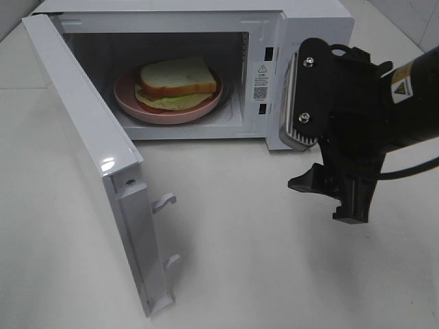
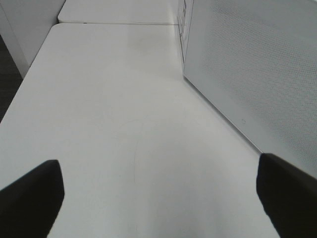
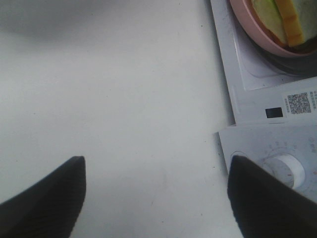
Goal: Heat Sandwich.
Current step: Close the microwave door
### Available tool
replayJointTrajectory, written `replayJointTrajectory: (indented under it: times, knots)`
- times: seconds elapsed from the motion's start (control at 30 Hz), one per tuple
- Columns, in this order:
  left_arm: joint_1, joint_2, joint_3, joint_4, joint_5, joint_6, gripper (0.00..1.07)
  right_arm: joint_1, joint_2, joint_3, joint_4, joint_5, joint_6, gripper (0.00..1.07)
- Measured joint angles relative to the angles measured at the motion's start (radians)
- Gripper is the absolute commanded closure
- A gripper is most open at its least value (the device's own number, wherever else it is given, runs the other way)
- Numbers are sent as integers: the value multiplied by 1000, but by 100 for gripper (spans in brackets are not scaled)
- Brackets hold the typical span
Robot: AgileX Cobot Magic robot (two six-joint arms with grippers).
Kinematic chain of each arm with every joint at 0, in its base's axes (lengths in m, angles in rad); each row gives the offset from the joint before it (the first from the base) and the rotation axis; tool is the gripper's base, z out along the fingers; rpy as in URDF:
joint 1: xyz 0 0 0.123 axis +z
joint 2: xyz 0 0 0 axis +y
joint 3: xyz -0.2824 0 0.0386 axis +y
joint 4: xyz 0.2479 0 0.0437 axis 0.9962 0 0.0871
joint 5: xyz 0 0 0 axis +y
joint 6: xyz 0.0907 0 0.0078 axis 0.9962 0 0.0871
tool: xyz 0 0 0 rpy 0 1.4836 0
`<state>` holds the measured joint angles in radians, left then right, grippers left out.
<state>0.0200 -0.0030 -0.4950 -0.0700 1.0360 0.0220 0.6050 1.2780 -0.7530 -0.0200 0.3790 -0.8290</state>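
The sandwich [image 1: 178, 79] lies on the pink round plate [image 1: 130, 101] inside the open microwave [image 1: 274, 20]. In the right wrist view an edge of the sandwich [image 3: 285, 17] and the plate rim [image 3: 246, 20] show in the microwave's cavity. My right gripper [image 1: 335, 195] is open and empty, above the table in front of the microwave's control panel; its fingers stand wide apart in the wrist view [image 3: 156, 198]. My left gripper [image 2: 158, 198] is open and empty over bare table beside the door's outer face [image 2: 257, 64]. It is out of the exterior view.
The microwave door [image 1: 89, 151] stands swung open to the left, with two latch hooks [image 1: 164, 201] on its edge. A white dial knob [image 3: 287, 171] and a QR label [image 3: 297, 103] are on the control panel. The white table [image 1: 240, 260] lies in front.
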Motion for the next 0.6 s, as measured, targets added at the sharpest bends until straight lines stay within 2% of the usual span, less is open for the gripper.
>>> replayJointTrajectory:
  times: [0.6]
  knots:
    - [0, 0, 0, 0, 0, 0, 5, 0, -272, 172, 0, 68, 291, 31]
